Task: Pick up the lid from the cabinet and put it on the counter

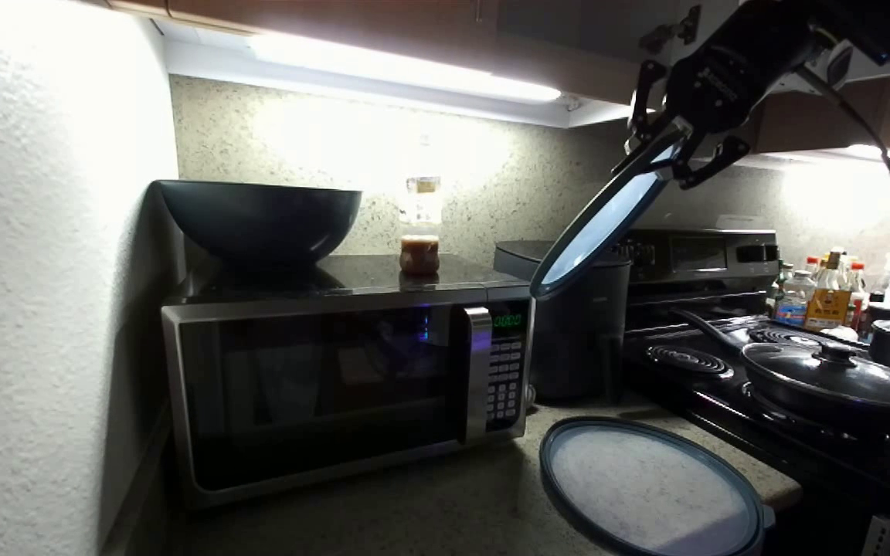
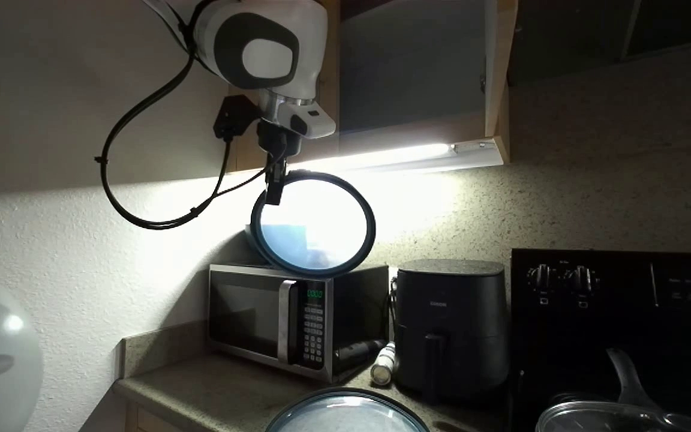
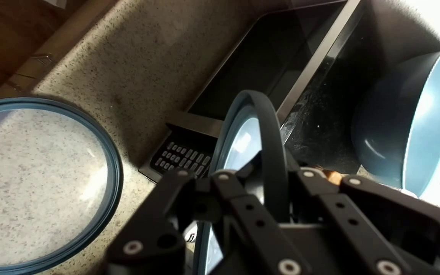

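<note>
The lid has a pale see-through centre and dark rim. It hangs steeply tilted in the air before the microwave's right end. It also shows in an exterior view and edge-on in the wrist view. My gripper is shut on its upper rim; it also shows in an exterior view and the wrist view. The fingertips are partly hidden by the rim. A near-identical disc lies below on the counter, also in the wrist view. The cabinet is overhead, behind the lid.
A microwave stands on the counter, with a dark bowl and a sauce bottle on top. A black air fryer stands to its right. Beyond is the stove with a lidded pan. A cabinet door hangs open.
</note>
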### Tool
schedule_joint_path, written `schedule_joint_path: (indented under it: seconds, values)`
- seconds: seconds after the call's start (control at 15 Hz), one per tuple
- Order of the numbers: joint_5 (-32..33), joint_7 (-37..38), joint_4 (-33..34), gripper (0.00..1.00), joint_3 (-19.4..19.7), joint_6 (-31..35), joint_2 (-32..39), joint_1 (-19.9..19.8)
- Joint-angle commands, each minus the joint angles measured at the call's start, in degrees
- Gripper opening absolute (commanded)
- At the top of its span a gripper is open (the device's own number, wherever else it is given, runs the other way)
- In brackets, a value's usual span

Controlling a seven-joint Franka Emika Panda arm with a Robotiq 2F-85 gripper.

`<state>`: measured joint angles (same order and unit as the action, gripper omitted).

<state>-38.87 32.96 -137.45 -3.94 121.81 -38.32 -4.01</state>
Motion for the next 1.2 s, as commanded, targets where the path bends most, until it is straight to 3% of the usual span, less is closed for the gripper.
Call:
schedule_joint_path:
  seconds: [0.0,0.67,0.93,1.13]
  values:
    - [-0.56,0.66,-1.72,0.06,0.49,-1.24,0.03,-0.03]
    - [-5.11,1.15,-16.11,0.06,4.20,-2.25,0.23,-1.54]
    - [-8.45,-0.28,-17.77,0.06,5.61,-2.26,1.96,-1.85]
    - [-7.06,0.63,-17.54,0.08,4.45,-2.17,1.60,-2.43]
